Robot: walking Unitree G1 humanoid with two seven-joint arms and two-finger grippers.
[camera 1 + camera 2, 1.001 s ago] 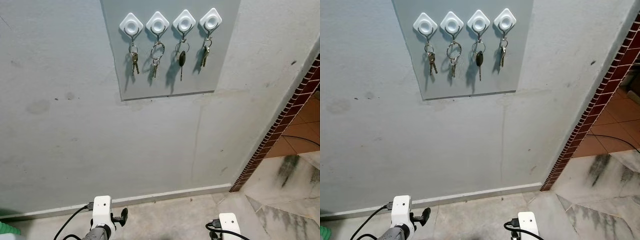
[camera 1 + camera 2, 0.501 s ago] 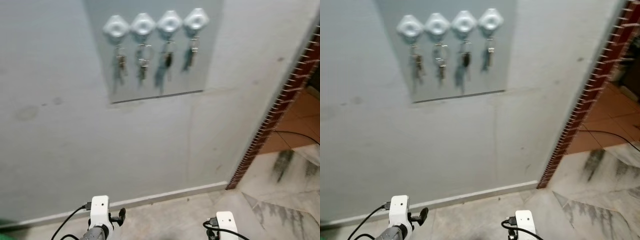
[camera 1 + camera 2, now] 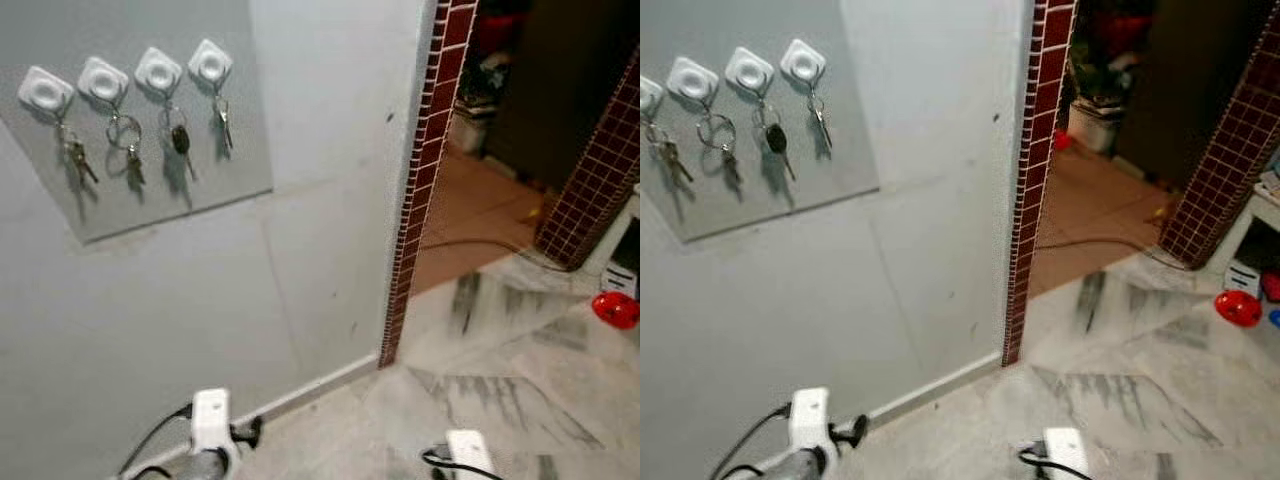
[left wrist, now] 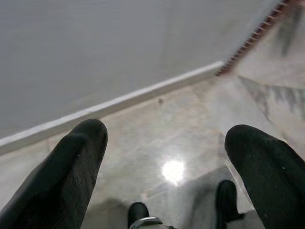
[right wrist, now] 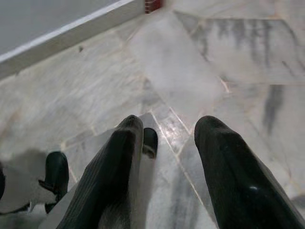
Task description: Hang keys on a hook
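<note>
Four sets of keys (image 3: 128, 160) hang on four white diamond-shaped hooks (image 3: 104, 79), which sit in a row on a smooth grey panel (image 3: 150, 195) fixed to the plain grey wall (image 3: 300, 250). One set has a large metal ring, and another has a key with a black head. To the right of the wall stands a column of small dark red tiles (image 3: 420, 170), and past it an orange tiled floor (image 3: 470, 215). The near floor (image 3: 520, 380) is glossy marble with dark veins. A round red object (image 3: 615, 309) lies at the far right.

Both arms hang low over the marble. The left gripper (image 4: 167, 157) has its black fingers spread wide and holds nothing. The right gripper (image 5: 167, 157) has its fingers apart too, with a narrower gap, and is also empty.
</note>
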